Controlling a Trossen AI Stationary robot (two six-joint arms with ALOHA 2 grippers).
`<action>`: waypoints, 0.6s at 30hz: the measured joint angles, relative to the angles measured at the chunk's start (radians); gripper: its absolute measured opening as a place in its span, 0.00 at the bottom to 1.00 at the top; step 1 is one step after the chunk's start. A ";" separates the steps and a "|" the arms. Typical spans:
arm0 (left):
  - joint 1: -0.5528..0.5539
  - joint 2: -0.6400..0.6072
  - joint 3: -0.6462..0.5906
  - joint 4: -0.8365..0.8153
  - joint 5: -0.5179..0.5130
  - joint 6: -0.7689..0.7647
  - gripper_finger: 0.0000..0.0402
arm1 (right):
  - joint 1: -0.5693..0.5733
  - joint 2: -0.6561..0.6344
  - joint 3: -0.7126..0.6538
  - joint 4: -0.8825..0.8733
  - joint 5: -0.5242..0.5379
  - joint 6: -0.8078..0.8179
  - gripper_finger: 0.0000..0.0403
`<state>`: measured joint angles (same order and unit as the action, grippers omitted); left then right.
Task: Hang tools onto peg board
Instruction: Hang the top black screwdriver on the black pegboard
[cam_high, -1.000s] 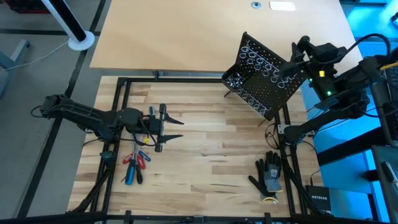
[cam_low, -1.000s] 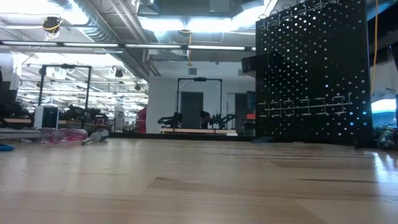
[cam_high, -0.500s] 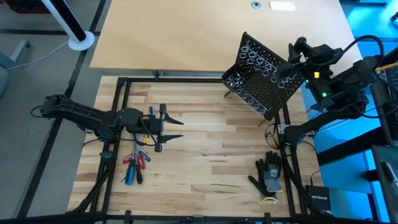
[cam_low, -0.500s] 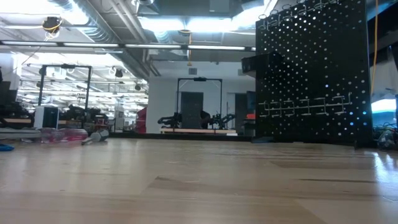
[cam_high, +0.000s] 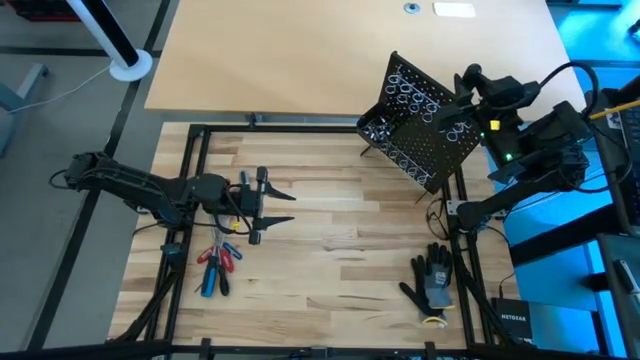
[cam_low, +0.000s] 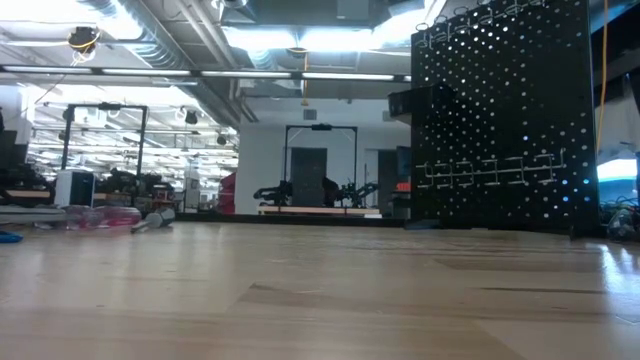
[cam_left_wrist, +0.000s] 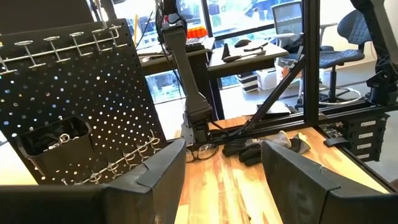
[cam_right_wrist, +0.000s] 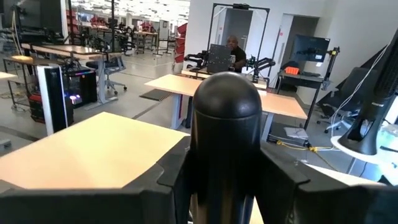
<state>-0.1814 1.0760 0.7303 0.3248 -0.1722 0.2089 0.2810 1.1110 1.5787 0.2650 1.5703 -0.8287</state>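
The peg board (cam_high: 425, 122), a black perforated panel with silver ring holders, stands tilted at the table's far right; it also shows in the low view (cam_low: 505, 120) and the left wrist view (cam_left_wrist: 74, 112). Several tools (cam_high: 215, 265) with red and blue handles lie on the table at the near left. Just beyond them my left gripper (cam_high: 268, 205) hovers open, pointing level toward the table's right, nothing between its fingers (cam_left_wrist: 168, 171). My right gripper (cam_high: 468, 80) hangs high over the peg board's upper edge, shut on a black-handled tool (cam_right_wrist: 225, 124). My right gripper pinches the tool's black handle between its two fingers (cam_right_wrist: 171, 177), which lie across it. The handle's rounded end (cam_right_wrist: 225, 99) stands out past the fingers. The fingers come level from the table's right side. The tool is lifted clear; its other end is hidden by the gripper.
A black-and-grey work glove (cam_high: 432, 280) lies near the table's right edge, toward the front. A black frame (cam_high: 190, 180) runs along the wooden tabletop's sides. A pale tabletop (cam_high: 300, 50) lies beyond the far edge. The middle of the wooden top is bare.
My right gripper has crept a little toward the table's left, over the peg board's upper edge, still shut on the black-handled tool.
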 joint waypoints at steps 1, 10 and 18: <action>0.000 0.000 0.000 0.001 0.000 0.000 0.50 | 0.000 0.000 0.000 0.001 -0.001 0.012 0.33; 0.000 0.000 0.000 0.008 0.000 0.013 0.50 | -0.090 -0.002 -0.005 -0.053 -0.037 0.053 0.33; 0.008 0.000 0.000 0.006 0.000 0.009 0.50 | -0.111 -0.001 -0.018 -0.083 -0.039 0.092 0.33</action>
<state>-0.1738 1.0760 0.7303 0.3309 -0.1722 0.2174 0.1696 1.1099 1.5612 0.1815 1.5315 -0.7371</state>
